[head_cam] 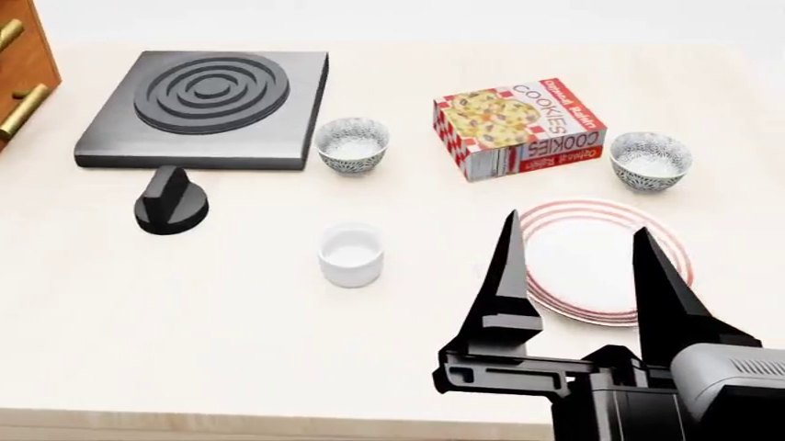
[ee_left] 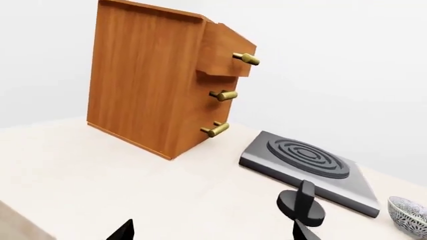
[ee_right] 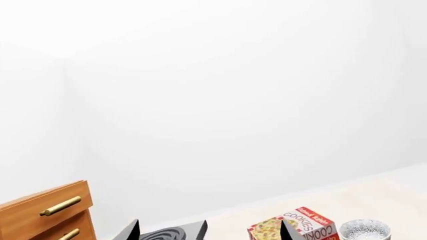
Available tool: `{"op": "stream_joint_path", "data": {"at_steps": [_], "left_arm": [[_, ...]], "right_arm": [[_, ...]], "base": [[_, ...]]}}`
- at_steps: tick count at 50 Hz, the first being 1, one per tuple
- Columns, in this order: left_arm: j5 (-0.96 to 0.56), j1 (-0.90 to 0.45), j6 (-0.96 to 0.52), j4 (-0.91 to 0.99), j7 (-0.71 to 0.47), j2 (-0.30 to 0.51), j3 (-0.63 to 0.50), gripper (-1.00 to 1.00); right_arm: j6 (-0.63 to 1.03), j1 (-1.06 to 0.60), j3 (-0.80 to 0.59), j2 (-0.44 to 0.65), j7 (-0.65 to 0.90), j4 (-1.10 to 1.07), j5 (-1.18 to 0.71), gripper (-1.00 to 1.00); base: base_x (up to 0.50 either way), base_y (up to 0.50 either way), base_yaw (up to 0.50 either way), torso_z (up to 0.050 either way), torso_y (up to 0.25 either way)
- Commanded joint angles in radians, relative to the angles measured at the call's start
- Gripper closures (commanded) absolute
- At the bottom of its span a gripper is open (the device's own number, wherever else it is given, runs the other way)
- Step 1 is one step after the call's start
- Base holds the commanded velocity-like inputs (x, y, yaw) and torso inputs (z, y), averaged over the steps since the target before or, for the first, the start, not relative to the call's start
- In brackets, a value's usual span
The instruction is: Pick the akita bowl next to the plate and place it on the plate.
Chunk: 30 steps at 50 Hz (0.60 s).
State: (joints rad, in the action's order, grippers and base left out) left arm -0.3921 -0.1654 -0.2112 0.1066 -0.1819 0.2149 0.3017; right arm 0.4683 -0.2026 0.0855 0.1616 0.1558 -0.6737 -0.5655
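Observation:
The akita bowl [head_cam: 650, 158], grey-and-white patterned with a pale inside, stands just beyond the plate's far right rim; it also shows low in the right wrist view [ee_right: 365, 231]. The plate [head_cam: 601, 260] is large and white with red rings. My right gripper [head_cam: 574, 225] is open, raised over the plate's near side, with its fingers straddling the plate in the head view and nothing between them. My left gripper [ee_left: 212, 232] is open and empty, with only its fingertips [ee_left: 123, 231] showing. It is out of the head view.
An identical second bowl [head_cam: 352, 144] sits beside the black stove plate [head_cam: 206, 108]. A cookies box [head_cam: 519, 127] lies between the two bowls. A plain white cup [head_cam: 351, 254] and a black knob [head_cam: 169, 202] stand nearer. A wooden drawer cabinet [ee_left: 160, 75] rises at the far left.

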Motion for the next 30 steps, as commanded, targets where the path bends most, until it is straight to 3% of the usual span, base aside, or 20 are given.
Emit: {"op": "stream_joint_path", "data": {"at_steps": [1, 30], "left_arm": [[-0.001, 0.001, 0.006, -0.003, -0.005, 0.003, -0.004, -1.00], [-0.010, 0.003, 0.015, -0.010, -0.013, 0.010, -0.013, -1.00]], "right_arm": [[-0.009, 0.002, -0.004, 0.010, 0.007, 0.002, -0.007, -1.00], [-0.036, 0.005, -0.026, 0.049, 0.045, 0.014, -0.031, -1.00]], "base": [[0.00, -0.25, 0.00, 0.000, 0.000], [0.00, -0.25, 0.00, 0.000, 0.000]]}}
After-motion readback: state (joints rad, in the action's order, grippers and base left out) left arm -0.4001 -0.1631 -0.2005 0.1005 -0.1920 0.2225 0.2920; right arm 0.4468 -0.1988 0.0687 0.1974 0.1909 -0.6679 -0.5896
